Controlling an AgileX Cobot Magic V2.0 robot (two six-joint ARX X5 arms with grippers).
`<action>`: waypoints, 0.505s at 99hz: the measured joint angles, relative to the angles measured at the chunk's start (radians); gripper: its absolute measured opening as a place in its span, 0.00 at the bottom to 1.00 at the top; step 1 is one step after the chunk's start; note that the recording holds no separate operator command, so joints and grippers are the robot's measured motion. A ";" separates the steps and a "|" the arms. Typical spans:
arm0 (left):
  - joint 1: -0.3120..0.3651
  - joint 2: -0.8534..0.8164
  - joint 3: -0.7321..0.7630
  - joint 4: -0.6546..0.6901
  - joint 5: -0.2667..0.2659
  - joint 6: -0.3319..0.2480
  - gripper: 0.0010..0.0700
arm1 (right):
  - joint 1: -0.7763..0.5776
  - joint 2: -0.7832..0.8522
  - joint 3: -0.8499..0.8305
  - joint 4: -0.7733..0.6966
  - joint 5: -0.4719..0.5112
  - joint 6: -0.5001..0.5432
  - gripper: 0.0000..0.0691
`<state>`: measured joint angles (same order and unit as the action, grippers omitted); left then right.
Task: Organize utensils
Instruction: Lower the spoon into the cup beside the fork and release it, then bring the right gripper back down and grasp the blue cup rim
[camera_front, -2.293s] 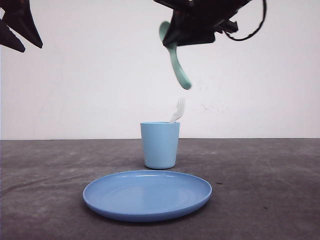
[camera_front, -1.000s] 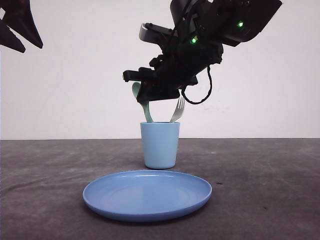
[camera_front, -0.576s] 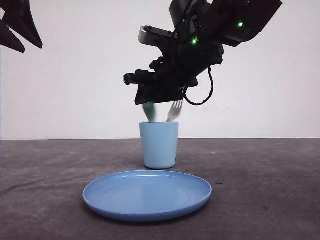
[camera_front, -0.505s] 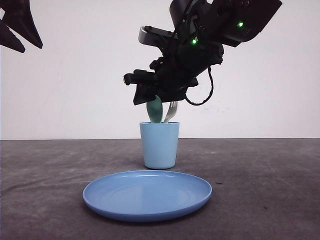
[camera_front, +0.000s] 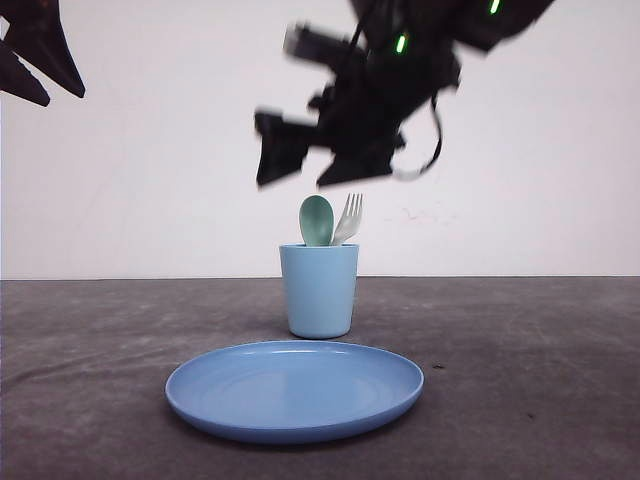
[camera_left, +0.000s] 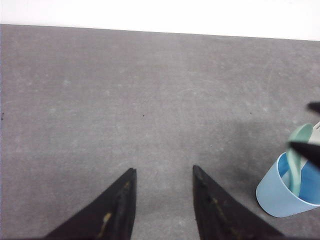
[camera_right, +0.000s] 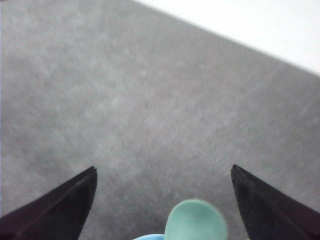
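Right claw (camera_front: 310, 165) of mine hung spread wide and empty just above the cup (camera_front: 319, 290), clear of the spoon (camera_front: 317, 220) and fork (camera_front: 349, 217) standing side by side inside it, behind the plate (camera_front: 294, 388) on the worktop (camera_front: 540, 380).

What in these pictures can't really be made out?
- Handles of the spoon and fork: hidden inside the cup, front view.
- Right gripper: motion-blurred, front view.
- Left gripper: cut off by the picture's edge, front view.
- Cup: only a sliver of rim at the edge, right wrist view.
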<state>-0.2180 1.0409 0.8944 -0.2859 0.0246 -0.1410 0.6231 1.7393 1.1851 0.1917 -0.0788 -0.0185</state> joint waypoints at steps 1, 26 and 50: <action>0.000 0.000 0.000 0.000 0.000 0.000 0.27 | 0.000 -0.010 0.000 -0.009 0.000 0.000 0.78; 0.000 0.000 0.000 -0.004 0.000 0.017 0.27 | 0.000 -0.244 0.006 -0.351 0.027 0.000 0.78; 0.000 0.000 0.000 -0.022 0.000 0.018 0.27 | -0.003 -0.459 0.006 -0.610 0.162 -0.001 0.80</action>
<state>-0.2180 1.0409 0.8944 -0.3080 0.0242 -0.1226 0.6197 1.2808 1.1908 -0.4183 0.0830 -0.0193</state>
